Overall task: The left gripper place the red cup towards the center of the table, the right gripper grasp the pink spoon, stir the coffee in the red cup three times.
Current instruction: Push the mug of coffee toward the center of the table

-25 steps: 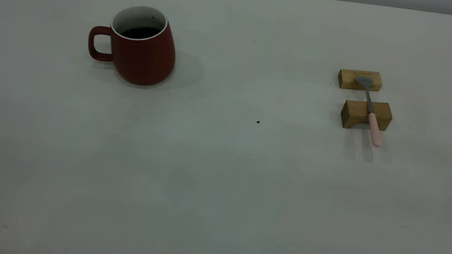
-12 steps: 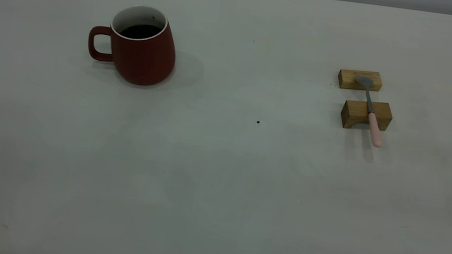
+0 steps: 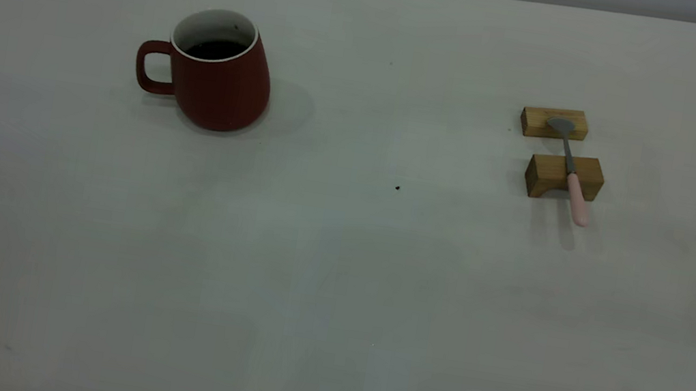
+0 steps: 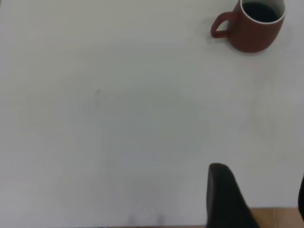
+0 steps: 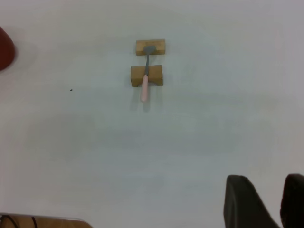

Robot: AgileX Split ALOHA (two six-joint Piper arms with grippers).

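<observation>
Only the fingertips of each arm show in its own wrist view: the left gripper [image 4: 259, 199] and the right gripper [image 5: 267, 202] both hang apart-fingered, gripping nothing, well back from the things on the table [image 3: 336, 276]. The pink spoon [image 3: 569, 168] lies across two wooden blocks [image 3: 563, 176] — bowl away, handle toward the near edge. The red cup [image 3: 220, 74] stands upright far left, coffee [image 3: 216, 49] inside, handle pointing left. Nothing has shifted since a second ago.
</observation>
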